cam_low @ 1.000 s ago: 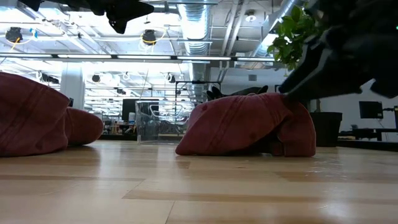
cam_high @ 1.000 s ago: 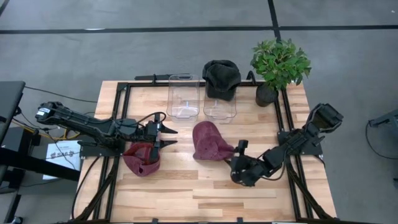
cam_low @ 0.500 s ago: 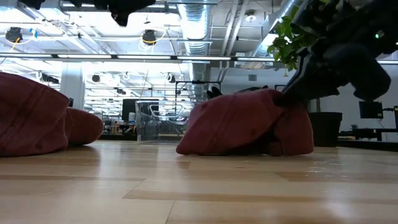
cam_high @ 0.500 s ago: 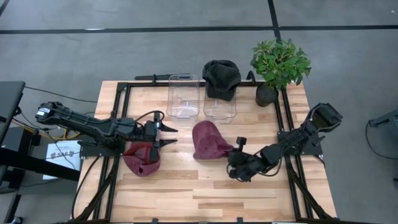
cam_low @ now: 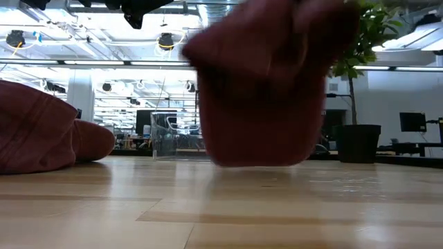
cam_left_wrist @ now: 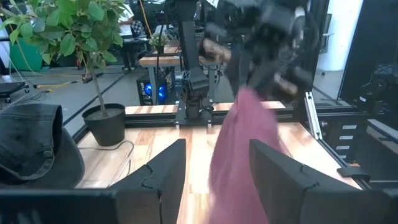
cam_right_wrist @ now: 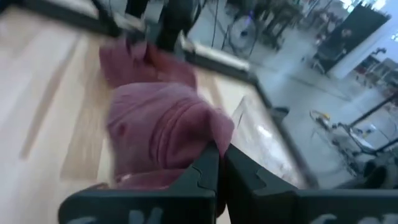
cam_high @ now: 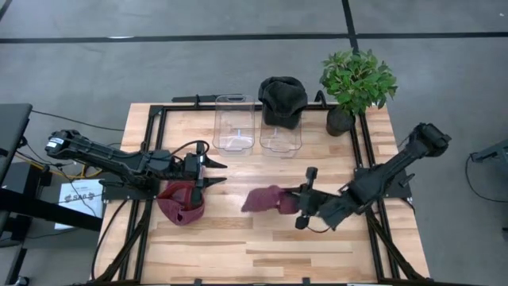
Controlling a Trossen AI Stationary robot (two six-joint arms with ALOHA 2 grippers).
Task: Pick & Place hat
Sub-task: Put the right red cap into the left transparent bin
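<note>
Maroon hats are numbering two: one [cam_high: 268, 199] is hanging clear of the desk [cam_high: 262, 238] in the right gripper [cam_high: 300, 205], whose fingers [cam_right_wrist: 208, 168] are pinching its fabric, and the other [cam_high: 181, 202] is lying on the desk beneath the left gripper [cam_high: 213, 173]. A third, dark hat [cam_high: 282, 98] is sitting on one of two clear containers [cam_high: 235, 122] at the desk's far edge, beside a single potted plant [cam_high: 355, 83]. Pale wooden planks are forming the desk, with grey floor around it and, in the low view, an open hall with ceiling lights beyond. Half a second ago the held hat was resting on the desk; now it is lifted. The left fingers [cam_left_wrist: 163, 176] are partly open, gripping nothing.
</note>
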